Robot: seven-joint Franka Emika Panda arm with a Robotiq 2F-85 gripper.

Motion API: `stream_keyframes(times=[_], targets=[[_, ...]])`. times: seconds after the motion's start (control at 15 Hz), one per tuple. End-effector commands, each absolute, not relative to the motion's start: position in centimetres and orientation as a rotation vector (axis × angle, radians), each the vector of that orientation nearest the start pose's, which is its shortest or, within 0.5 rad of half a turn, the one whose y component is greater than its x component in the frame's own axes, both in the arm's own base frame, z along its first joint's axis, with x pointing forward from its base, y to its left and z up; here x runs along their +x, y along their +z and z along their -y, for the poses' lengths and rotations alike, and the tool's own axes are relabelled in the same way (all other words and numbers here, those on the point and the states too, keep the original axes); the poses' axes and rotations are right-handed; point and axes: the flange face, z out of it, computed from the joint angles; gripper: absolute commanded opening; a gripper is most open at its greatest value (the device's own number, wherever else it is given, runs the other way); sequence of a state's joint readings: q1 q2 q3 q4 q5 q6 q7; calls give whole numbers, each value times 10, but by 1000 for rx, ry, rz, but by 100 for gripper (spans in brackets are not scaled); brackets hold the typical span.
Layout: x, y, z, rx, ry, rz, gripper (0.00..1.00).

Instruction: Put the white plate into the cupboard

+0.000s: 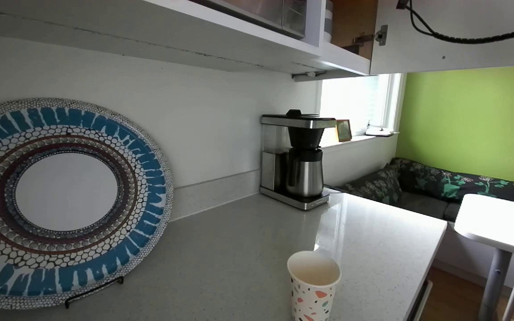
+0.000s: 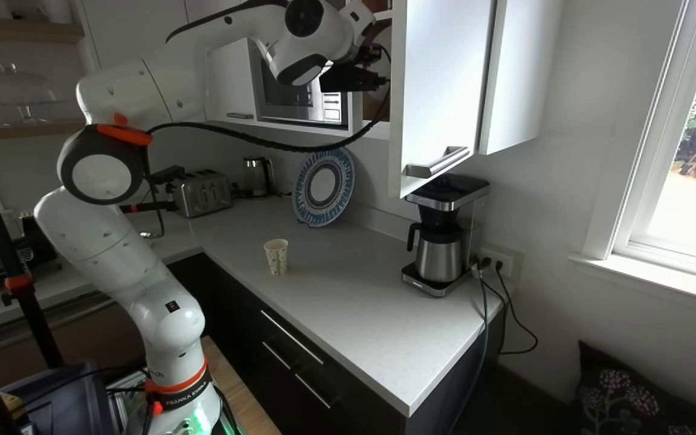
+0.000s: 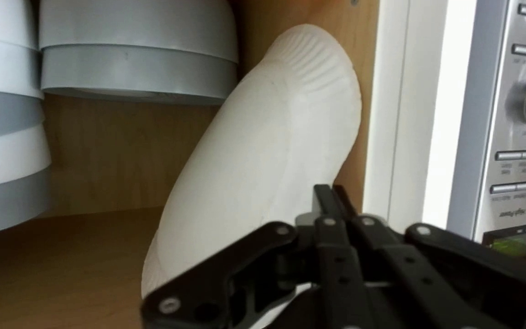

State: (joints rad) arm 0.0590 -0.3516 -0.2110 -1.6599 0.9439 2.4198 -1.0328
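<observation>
Standing at the far left of the wrist view, a stack of white and grey bowls (image 3: 5,151) has a second stack (image 3: 139,50) just to its right; neither should be brushed. Next comes the white plate (image 3: 226,183), already inside the cupboard (image 3: 107,160), tilted on edge, its fluted rim overlapping the wooden side wall (image 3: 359,23) in this view; whether the two touch, I cannot tell. Right of its broad face, the gripper (image 3: 332,188) is closed, and the near rim looks pinched between the fingertips (image 3: 322,197).

The step in hand seems to be seating the plate and letting go. Ease it down until its lower edge carries the weight, let it lean toward that side wall, and only then part the fingertips, slowly, since a thin plate may spring or tip once freed. Back straight out, without roll, so nothing hooks the rim.

Farther right, the white frame (image 3: 391,114) appears near the fingertips: give it room. At the far right, the microwave (image 3: 505,141) shows its lettering upside down, so lowering probably means moving toward the top of this view.
</observation>
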Motion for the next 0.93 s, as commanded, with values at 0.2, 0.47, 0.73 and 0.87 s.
stream_keyframes(times=[0.2, 0.47, 0.73, 0.87], targets=[[457, 844, 106, -2152, -1910, 702, 0], [463, 838, 108, -2169, -1911, 743, 0], [469, 831, 102, -2176, -1897, 768, 0], [473, 828, 96, -2179, -1888, 768, 0]])
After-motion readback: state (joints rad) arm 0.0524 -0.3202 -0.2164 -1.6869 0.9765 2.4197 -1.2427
